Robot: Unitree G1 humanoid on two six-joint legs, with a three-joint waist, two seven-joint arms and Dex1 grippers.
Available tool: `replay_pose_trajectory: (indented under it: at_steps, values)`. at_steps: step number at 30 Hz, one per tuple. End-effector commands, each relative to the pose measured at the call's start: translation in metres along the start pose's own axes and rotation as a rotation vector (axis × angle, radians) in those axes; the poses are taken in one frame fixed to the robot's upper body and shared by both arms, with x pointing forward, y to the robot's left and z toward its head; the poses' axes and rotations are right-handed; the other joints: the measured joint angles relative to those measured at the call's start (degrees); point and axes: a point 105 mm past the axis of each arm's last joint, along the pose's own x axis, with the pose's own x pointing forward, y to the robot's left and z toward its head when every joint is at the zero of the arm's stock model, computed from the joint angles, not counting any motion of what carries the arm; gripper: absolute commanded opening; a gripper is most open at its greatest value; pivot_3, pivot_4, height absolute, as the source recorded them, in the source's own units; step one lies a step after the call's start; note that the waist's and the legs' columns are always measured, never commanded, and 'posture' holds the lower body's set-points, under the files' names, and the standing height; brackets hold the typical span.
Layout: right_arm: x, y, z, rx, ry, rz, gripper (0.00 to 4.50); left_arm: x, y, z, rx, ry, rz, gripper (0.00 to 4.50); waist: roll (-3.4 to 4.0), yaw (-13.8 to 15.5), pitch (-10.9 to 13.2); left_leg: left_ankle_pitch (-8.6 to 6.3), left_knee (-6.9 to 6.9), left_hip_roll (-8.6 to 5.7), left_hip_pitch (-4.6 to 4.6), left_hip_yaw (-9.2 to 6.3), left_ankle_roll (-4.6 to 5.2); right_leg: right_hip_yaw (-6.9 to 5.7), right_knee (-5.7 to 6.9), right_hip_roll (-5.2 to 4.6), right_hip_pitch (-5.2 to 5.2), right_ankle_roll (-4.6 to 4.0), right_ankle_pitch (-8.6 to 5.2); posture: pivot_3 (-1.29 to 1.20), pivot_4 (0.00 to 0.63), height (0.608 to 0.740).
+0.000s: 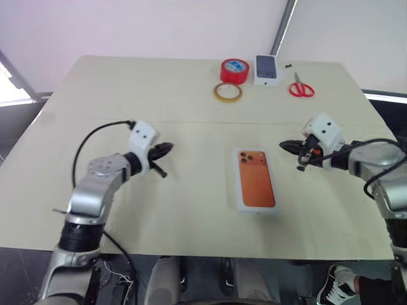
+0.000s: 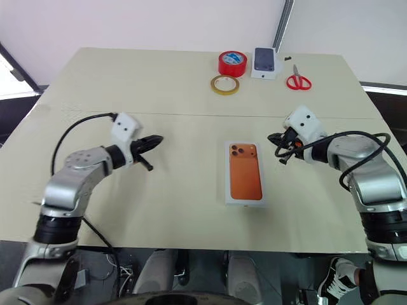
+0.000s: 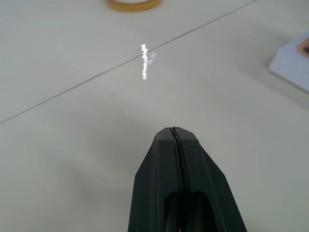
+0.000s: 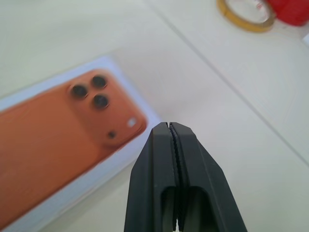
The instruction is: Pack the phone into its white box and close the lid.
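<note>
Table [image 1: 191, 190], lid [image 4: 63, 159] (3 lenses, right wrist view)

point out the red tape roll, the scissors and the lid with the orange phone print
red tape roll [image 1: 234, 70], left eye view, its side wall
scissors [image 1: 301, 89], left eye view, red handles
lid [image 1: 257, 180], left eye view, middle of its printed face

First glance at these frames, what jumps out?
The white box with the orange phone on its top face lies in the middle of the table, between the two grippers. The left gripper and the right gripper hover on either side of it, both shut and holding nothing. Along the far edge sit a red tape roll, a yellowish tape ring, a small phone-printed box and red scissors.
</note>
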Motion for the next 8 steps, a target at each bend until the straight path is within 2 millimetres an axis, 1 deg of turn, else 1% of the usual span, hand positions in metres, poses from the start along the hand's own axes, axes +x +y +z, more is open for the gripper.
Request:
replay_pose_trajectory:
  at_steps: [1, 4, 6, 8]
  values:
    - [0.003, -0.007, 0.006, -0.002, -0.046, -0.005, 0.04, -0.021, 0.011, 0.005, 0.018, -0.041, 0.065, 0.0, 0.0, 0.0, 0.0, 0.0, 0.0, 0.0, 0.0, 0.0, 0.0, 0.0, 0.0, -0.01, 0.0, 0.0, 0.0, 0.0, 0.15, 0.74]
    - [0.009, -0.002, 0.003, 0.014, -0.045, 0.034, 0.04, -0.035, 0.017, -0.007, -0.003, -0.02, 0.121, 0.0, 0.01, 0.0, 0.0, 0.0, -0.02, 0.02, 0.01, 0.01, 0.0, 0.0, 0.01, 0.0, -0.01, 0.0, 0.0, 0.0, 0.15, 0.74]
    - [0.013, 0.001, 0.003, 0.007, -0.046, 0.058, 0.04, -0.04, 0.02, -0.011, -0.018, -0.017, 0.147, 0.0, 0.01, 0.0, 0.0, -0.01, -0.02, 0.02, 0.0, 0.01, -0.01, 0.0, 0.01, -0.01, -0.02, -0.01, 0.0, 0.0, 0.15, 0.74]
    - [0.021, 0.004, 0.007, 0.006, -0.064, 0.082, 0.04, -0.043, 0.021, -0.015, -0.024, -0.012, 0.169, 0.0, 0.01, 0.0, 0.0, -0.01, -0.02, 0.02, 0.0, 0.01, -0.01, 0.0, 0.01, -0.03, -0.02, -0.01, 0.0, 0.0, 0.15, 0.74]
